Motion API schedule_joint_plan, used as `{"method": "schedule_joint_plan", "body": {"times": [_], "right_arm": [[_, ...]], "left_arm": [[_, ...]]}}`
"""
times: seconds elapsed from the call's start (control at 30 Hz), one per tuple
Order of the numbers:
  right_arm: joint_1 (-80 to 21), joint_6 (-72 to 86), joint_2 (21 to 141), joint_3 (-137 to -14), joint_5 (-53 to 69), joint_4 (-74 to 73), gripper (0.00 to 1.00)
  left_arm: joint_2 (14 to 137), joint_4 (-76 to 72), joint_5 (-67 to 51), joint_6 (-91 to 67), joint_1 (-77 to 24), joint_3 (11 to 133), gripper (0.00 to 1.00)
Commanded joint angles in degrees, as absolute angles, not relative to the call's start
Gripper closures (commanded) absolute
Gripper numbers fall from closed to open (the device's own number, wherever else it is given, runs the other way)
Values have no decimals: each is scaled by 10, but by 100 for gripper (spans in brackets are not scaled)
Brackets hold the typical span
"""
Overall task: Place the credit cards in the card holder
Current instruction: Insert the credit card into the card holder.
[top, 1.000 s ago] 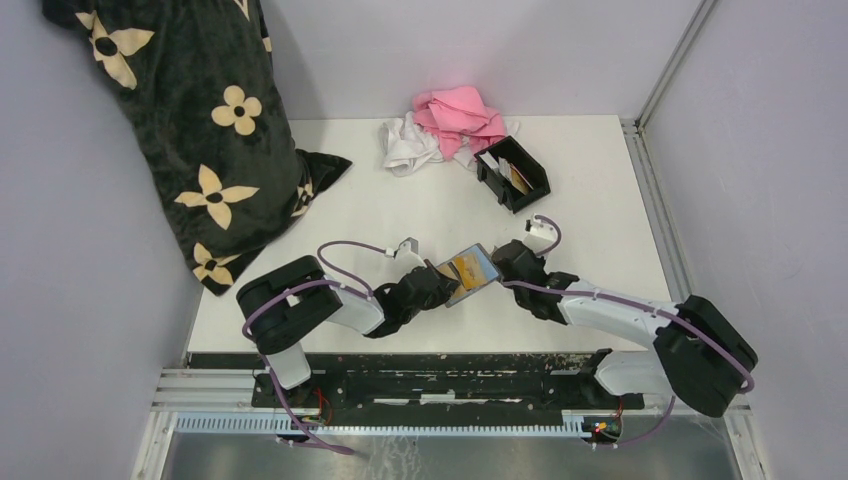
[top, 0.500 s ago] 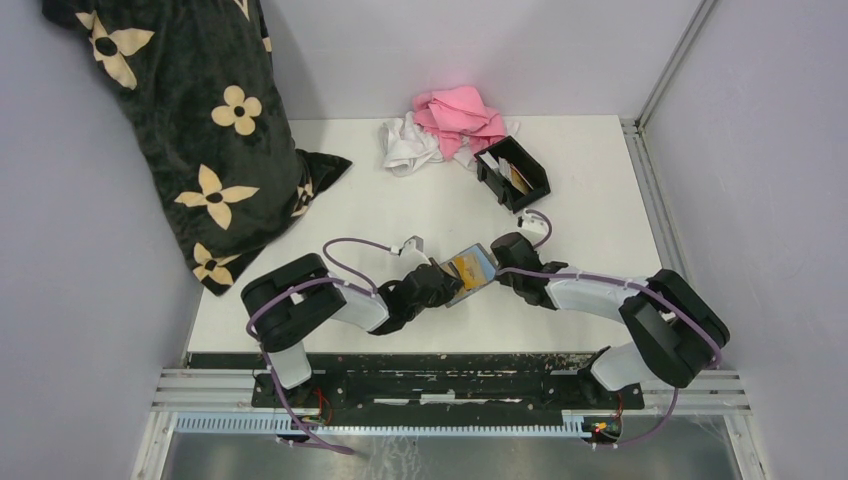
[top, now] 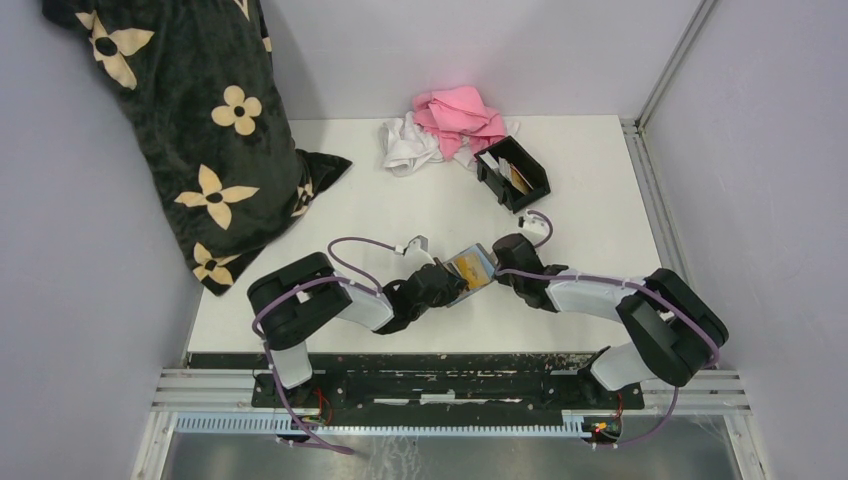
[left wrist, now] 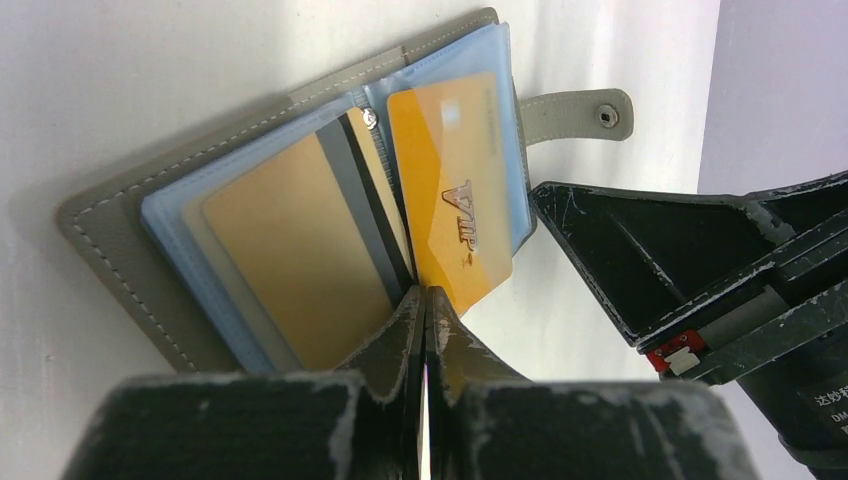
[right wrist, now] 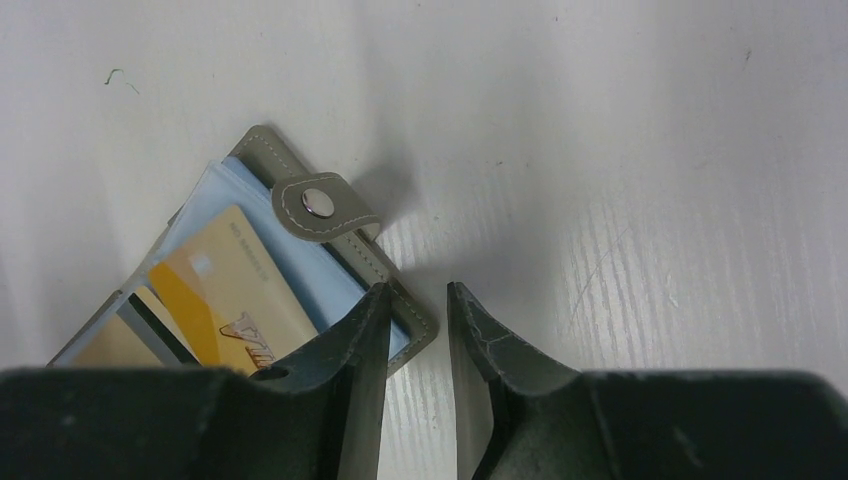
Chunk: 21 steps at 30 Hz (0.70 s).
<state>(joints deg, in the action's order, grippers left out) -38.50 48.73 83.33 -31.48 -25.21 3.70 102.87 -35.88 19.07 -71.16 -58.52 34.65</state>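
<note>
- The left gripper (left wrist: 425,298) is seen with its jaws pressed together at the middle fold of an opened grey wallet (left wrist: 110,225). Whether a clear sleeve is pinched between them cannot be told.
- The wallet is laid flat on the white table (top: 400,205), near the front edge and between the two grippers.
- An orange card (left wrist: 455,190) is tucked into a light blue sleeve on the side of the wallet nearer the strap (left wrist: 575,110). A tan card (left wrist: 285,250) is tucked into the other side, and a dark stripe is seen between the two.
- The right gripper (right wrist: 418,300) is held low with its jaws a little apart and nothing between them. One finger is set over the grey corner of the wallet, just below the strap, and the other over bare table.
- A black open box is placed further back on the table, well apart from the wallet. A white card (top: 490,160) and a brown card (top: 517,178) are seen standing inside it.
- A pink cloth (top: 458,112) and a white cloth (top: 405,148) are heaped just behind the black box.
- A black blanket (top: 190,120) with cream flowers is propped in the far left corner.
</note>
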Motion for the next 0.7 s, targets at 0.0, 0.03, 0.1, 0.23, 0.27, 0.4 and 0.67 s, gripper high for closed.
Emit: {"method": "schedule_joint_plan", "body": {"times": [0.0, 0.03, 0.1, 0.23, 0.27, 0.4, 0.67], "right_arm": [[-386, 503, 828, -293, -228, 50, 67], [-386, 504, 825, -289, -228, 50, 67], [-387, 506, 818, -284, -228, 49, 67], [-391, 509, 810, -278, -230, 45, 67], [-393, 509, 807, -277, -231, 44, 68], [-397, 510, 798, -276, -234, 38, 68], [-410, 502, 763, -288, -244, 3, 68]], "left_arm": [[1072, -233, 178, -670, -597, 334, 97], [1073, -233, 178, -671, -597, 335, 97], [1073, -233, 180, -672, -599, 335, 97], [1073, -234, 182, -675, -602, 338, 97], [1072, -234, 182, -675, -602, 339, 97], [1065, -234, 186, -678, -603, 333, 97], [1003, -206, 233, -683, -603, 305, 97]]}}
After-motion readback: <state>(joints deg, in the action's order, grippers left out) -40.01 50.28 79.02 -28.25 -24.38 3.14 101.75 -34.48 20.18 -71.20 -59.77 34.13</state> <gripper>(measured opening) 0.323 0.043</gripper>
